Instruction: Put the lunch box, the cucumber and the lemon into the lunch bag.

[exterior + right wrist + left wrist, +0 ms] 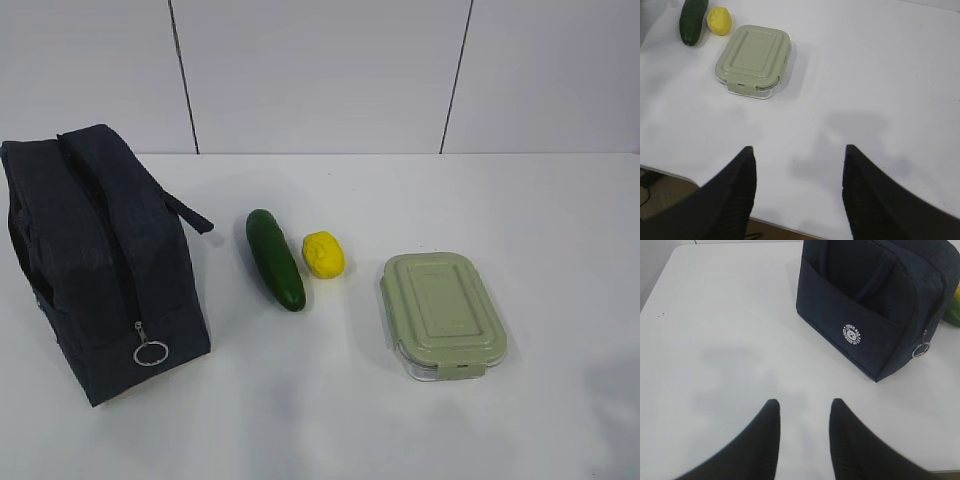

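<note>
Lunch bag zipped; lunch box lidded; both grippers spread, empty.

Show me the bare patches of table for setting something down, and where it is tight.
Bare: table right of the lunch box, and the near edge before both open pincers. A moderate strip separates lunch bag from cucumber. Tight: cucumber and lemon nearly touch.

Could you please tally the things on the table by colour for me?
Navy: 1, the lunch bag
Dark green: 1, the cucumber
Yellow: 1, the lemon
Sage-green lid: 1, the lunch box
Total: 4
</note>
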Motion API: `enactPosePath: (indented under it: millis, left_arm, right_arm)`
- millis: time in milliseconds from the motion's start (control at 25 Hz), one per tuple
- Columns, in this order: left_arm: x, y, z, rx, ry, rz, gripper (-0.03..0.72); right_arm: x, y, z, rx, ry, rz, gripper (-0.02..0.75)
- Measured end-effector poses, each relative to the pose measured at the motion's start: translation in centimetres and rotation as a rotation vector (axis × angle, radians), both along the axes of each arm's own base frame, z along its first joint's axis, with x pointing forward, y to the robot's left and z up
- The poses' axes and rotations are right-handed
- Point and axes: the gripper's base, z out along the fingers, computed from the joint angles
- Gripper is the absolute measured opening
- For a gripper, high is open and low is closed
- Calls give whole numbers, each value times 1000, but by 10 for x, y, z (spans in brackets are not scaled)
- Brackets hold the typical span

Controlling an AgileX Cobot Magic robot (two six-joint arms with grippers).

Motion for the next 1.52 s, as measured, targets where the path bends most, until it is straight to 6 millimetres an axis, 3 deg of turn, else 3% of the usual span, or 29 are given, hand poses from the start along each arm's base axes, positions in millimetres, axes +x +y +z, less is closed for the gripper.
enactPosePath:
  millis: [1520]
  left_arm:
    - [0, 0, 0, 0, 0, 0, 242]
  right_arm:
    - [0, 0, 0, 0, 0, 0, 426]
